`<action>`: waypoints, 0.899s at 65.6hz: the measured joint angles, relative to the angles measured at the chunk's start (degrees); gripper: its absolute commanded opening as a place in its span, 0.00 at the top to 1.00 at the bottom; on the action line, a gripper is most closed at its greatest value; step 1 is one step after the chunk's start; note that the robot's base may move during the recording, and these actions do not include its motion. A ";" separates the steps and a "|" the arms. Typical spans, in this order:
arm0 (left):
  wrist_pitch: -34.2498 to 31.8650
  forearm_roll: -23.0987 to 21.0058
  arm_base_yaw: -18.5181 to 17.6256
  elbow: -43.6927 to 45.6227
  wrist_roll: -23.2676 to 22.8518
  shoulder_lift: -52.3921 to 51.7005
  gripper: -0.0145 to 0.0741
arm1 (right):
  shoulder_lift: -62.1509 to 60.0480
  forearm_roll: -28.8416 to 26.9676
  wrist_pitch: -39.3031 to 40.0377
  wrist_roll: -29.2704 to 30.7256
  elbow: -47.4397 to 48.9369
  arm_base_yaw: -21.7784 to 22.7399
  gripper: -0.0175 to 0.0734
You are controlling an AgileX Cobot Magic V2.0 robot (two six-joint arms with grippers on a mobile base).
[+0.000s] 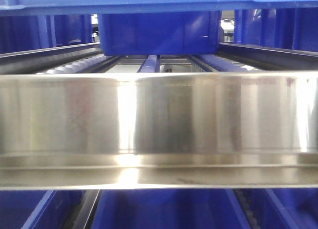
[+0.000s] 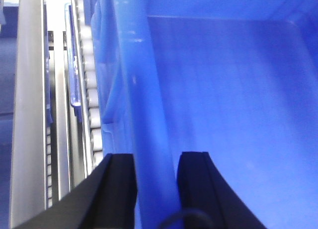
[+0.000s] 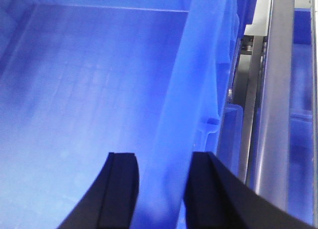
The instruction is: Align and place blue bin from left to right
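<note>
Clamping blue bin (image 2: 223, 90): both jaws.

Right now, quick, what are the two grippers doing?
Left gripper: closed on the blue bin, gripping its side wall.
Right gripper: closed on the blue bin's opposite wall.

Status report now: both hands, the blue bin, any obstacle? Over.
Grip: left hand shut on blue bin, left wall; right hand shut on right wall. Roller track and steel rail alongside, not blocking the hands.
</note>
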State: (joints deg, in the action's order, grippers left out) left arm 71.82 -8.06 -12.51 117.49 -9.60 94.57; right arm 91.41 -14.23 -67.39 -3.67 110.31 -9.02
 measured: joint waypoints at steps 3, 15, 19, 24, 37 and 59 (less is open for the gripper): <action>-0.11 0.00 0.00 0.00 0.00 0.00 0.96 | 0.00 0.00 0.11 0.00 0.00 0.00 0.88; -0.11 0.00 0.00 0.00 0.00 0.00 0.96 | 0.00 0.00 0.11 0.11 0.00 0.00 0.88; -0.11 0.00 0.00 0.00 0.00 0.00 0.96 | 0.00 0.00 0.11 0.11 0.00 0.00 0.88; -0.11 0.00 0.00 0.00 0.00 0.00 0.96 | 0.00 0.00 0.11 0.11 0.00 0.00 0.88; -0.11 0.00 0.00 0.00 0.00 0.00 0.96 | 0.00 0.00 0.11 0.11 0.00 0.00 0.88; -0.11 0.22 0.00 0.00 0.00 -0.13 0.96 | 0.00 -0.10 0.11 0.11 0.00 -0.11 0.88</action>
State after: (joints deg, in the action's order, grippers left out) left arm 71.71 -7.83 -12.51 117.49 -9.60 94.44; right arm 91.41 -14.34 -67.28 -3.57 110.31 -9.13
